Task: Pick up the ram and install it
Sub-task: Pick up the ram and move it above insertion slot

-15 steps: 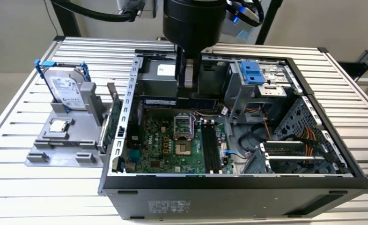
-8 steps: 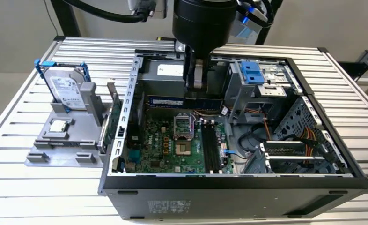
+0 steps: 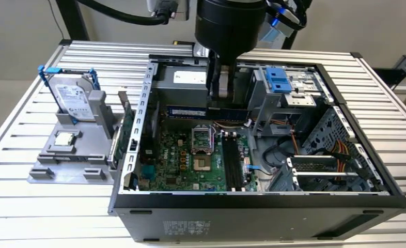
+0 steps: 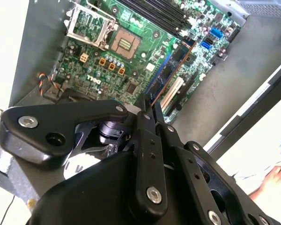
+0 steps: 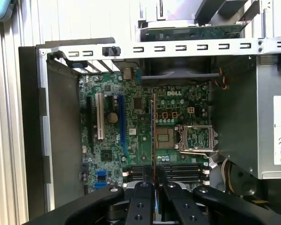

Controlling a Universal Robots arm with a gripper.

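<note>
While the end effector (image 3: 222, 99) pinches the ram (image 3: 188, 112) tight and holds it up in the air inside the case (image 3: 258, 206), the ram's long side lies across the long black slots (image 3: 232, 165) on the board (image 3: 178, 160) below it.

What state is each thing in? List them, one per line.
gripper: shut on the ram
ram: held edge-on over the motherboard, not seated
memory slots: empty
CPU socket: cover open, no chip
computer case: side open
hard drive: upright in its holder
</note>
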